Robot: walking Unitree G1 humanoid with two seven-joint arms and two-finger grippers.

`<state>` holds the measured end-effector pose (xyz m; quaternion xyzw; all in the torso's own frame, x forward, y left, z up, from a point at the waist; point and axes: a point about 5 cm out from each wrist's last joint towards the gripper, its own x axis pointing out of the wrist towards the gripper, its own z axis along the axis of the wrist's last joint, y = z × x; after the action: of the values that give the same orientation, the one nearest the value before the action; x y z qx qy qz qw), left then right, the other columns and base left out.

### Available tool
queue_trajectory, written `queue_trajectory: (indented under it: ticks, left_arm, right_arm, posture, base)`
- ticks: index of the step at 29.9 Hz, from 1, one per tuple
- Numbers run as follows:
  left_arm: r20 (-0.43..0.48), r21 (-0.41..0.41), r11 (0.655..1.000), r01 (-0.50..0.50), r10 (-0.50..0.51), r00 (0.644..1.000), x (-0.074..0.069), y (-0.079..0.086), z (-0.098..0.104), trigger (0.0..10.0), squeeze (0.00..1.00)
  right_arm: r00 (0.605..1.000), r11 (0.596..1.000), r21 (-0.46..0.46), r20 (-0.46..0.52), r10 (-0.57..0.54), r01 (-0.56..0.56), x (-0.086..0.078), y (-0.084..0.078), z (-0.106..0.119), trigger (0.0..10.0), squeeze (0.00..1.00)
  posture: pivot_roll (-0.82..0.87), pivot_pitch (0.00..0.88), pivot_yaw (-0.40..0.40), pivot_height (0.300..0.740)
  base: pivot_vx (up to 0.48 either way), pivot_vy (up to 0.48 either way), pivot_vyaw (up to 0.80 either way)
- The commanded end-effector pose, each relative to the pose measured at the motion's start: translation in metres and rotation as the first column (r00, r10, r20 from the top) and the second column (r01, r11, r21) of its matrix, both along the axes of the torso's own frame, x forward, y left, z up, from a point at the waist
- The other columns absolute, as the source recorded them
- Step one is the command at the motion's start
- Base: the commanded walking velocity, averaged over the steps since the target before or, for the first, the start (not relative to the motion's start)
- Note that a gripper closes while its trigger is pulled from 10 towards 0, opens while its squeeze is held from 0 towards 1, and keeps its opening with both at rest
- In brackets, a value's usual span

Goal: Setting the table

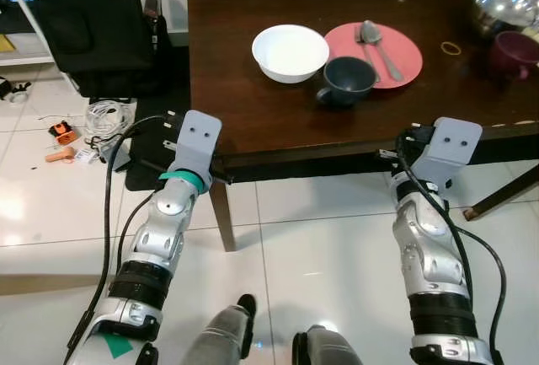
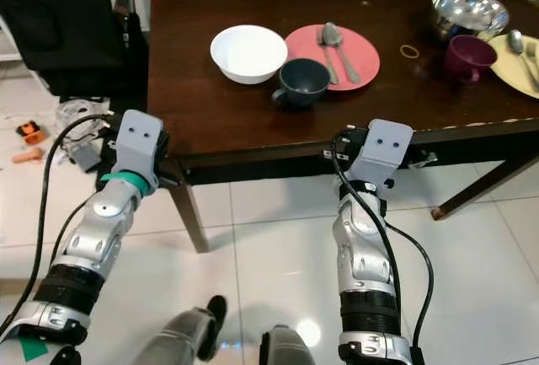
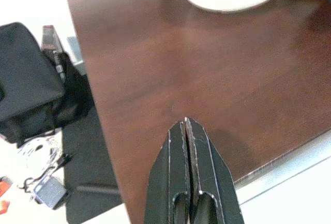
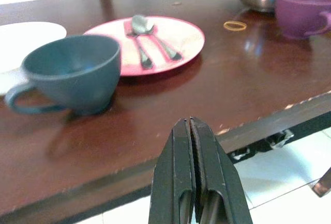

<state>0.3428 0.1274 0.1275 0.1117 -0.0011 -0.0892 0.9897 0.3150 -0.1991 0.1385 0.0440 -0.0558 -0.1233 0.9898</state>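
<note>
- A pink plate (image 1: 383, 53) lies on the dark wooden table (image 1: 253, 120), with a spoon (image 4: 147, 30) and a fork (image 4: 135, 45) lying side by side on it.
- A dark blue cup (image 1: 347, 80) stands touching the plate's near left edge, handle toward the left; a white bowl (image 1: 290, 52) sits just left of the plate.
- Further right, a yellow rubber band (image 1: 451, 47) lies on the wood, then a purple cup (image 1: 512, 53) with a steel bowl (image 1: 504, 2) just behind it.
- My right eye view also catches a pale yellow plate (image 2: 518, 66) at the table's right edge with cutlery on it, which my left eye view barely shows.
- My right gripper (image 4: 191, 125) hovers at the near table edge, in front of the blue cup, fingers pressed together and empty.
- My left gripper (image 3: 186, 125) hangs over the table's near left corner, fingers closed on nothing; its wrist view shows the white bowl's rim beyond.
- Left of the table stand a black chair (image 1: 93, 32) and tangled cables (image 1: 105, 119) on the white tiled floor (image 1: 320, 238).
</note>
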Motion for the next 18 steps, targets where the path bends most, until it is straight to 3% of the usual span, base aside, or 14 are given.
queue_trajectory:
  ticks: [1,18]
  left_arm:
    - [-0.028,0.015,1.000,-0.011,0.012,1.000,0.0009,0.0009,-0.0052,10.0,0.00]
    - [-0.031,0.013,1.000,-0.026,0.026,0.999,0.0025,0.0017,-0.0050,10.0,0.00]
  right_arm:
    - [1.000,1.000,0.005,-0.023,-0.009,0.010,-0.0020,-0.0031,-0.0057,10.0,0.00]
    - [1.000,1.000,0.006,-0.028,-0.001,0.001,-0.0027,-0.0019,-0.0071,10.0,0.00]
  posture:
    - [0.07,0.090,0.046,0.740]
    - [0.06,0.092,0.047,0.740]
  base:
    - [0.300,-0.315,0.00]
    - [0.291,-0.289,0.00]
